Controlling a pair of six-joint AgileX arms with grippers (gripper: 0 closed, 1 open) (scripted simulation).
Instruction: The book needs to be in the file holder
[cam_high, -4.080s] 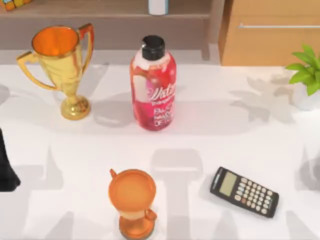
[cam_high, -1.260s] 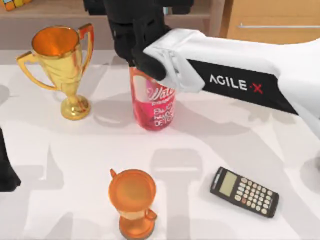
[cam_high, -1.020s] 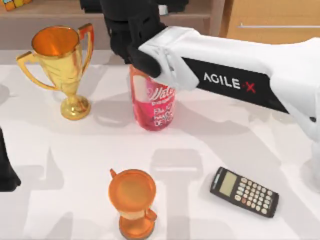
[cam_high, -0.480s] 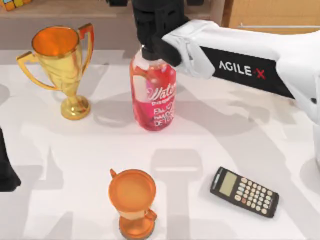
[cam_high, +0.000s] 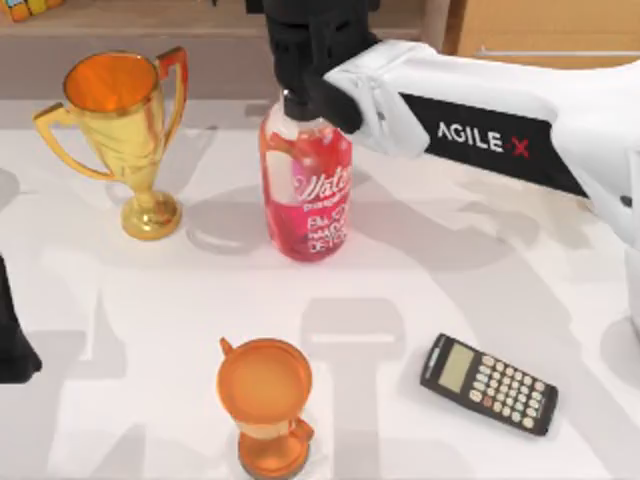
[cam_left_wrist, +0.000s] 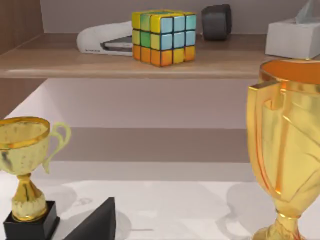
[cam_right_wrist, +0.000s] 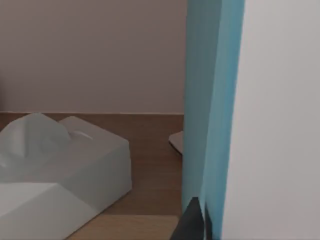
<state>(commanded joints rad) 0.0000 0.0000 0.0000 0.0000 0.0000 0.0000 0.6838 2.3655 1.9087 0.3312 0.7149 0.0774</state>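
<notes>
Right claw (cam_high: 312, 40) at the shelf, book dead ahead.
The book (cam_right_wrist: 250, 115) stands upright, long axis vertical, right against the claw; I cannot tell if the claw pinches it.

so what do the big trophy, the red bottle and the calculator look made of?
Big trophy: polished gold metal by its sheen, possibly plated plastic. Red bottle: translucent plastic, glossy, with a matte black cap. Calculator: matte black plastic casing with pale keys.
</notes>
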